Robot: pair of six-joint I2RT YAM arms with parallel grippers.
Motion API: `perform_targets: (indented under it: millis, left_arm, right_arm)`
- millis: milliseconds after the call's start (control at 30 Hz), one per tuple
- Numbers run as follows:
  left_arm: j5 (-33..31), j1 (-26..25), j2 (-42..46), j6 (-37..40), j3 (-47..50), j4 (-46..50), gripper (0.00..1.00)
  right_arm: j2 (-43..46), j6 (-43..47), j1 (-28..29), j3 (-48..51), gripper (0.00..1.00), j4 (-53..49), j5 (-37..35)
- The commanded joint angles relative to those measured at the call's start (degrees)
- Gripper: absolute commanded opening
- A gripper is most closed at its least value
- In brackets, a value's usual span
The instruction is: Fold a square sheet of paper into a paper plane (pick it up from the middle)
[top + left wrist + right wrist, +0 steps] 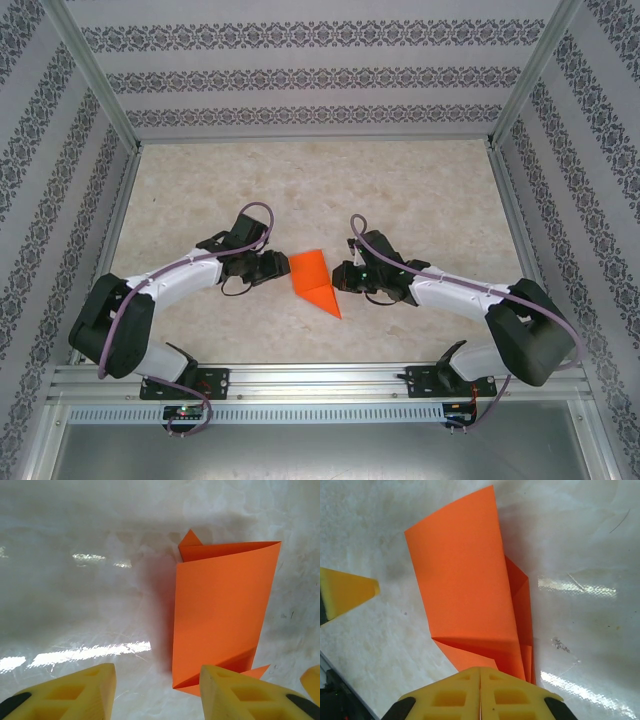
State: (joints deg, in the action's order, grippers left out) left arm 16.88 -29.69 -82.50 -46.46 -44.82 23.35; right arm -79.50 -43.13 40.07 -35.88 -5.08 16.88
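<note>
Just above the table, at 9 o'clock from the middle, sits the left claw. In the left wrist view its two yellow fingers are spread apart, with bare table between them, so it is let go and holds nothing. One finger sits just over the paper's near corner.

Next comes the orange paper, right in the middle between the two claws. It is folded into a long shape with a wide end and a sharp tip. From above, the long side runs from 11 o'clock to 5 o'clock, and the tip points to 5 o'clock, toward the arm bases. One flap stands up a little off the table.

At 3 o'clock is the right claw. Its fingers are squeezed tight together, held over the paper's edge.

Flowery walls stand around the table, well apart from the paper.
</note>
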Motion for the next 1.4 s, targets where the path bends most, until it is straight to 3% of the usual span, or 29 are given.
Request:
perform_targets:
  millis: [0, 400, 700, 800, 1033, 1367]
  left_arm:
    - [-1.25, -0.47, 2.97, -2.41, 1.54, -1.46, 0.49]
    - [-3.11, -0.84, 6.79, -5.08, 5.72, -6.13, 0.51]
    - [-3.16, -1.05, 9.25, -4.20, 9.95, -13.93, 0.52]
    - [-3.20, -1.02, 10.98, -5.46, 12.66, -18.02, 0.56]
    - [-1.89, -0.97, 9.11, -5.31, 11.75, -21.74, 0.59]
    - [4.02, -1.17, 1.55, -4.70, 8.49, -24.03, 0.59]
  right_arm:
    - [-1.37, 3.59, -0.45, -1.69, 0.08, 1.55, 0.18]
    - [-0.01, 9.20, -1.50, 0.76, 0.14, 3.08, -1.44]
    - [13.71, 8.50, -1.29, 9.08, 0.23, 4.72, -9.43]
    - [14.82, 8.49, -1.39, 10.30, 0.22, 5.92, -6.77]
    - [7.94, 4.17, -1.08, 9.74, 0.15, 13.26, 2.28]
    - [-7.74, -0.92, 1.59, 4.16, 0.03, 21.77, 6.06]
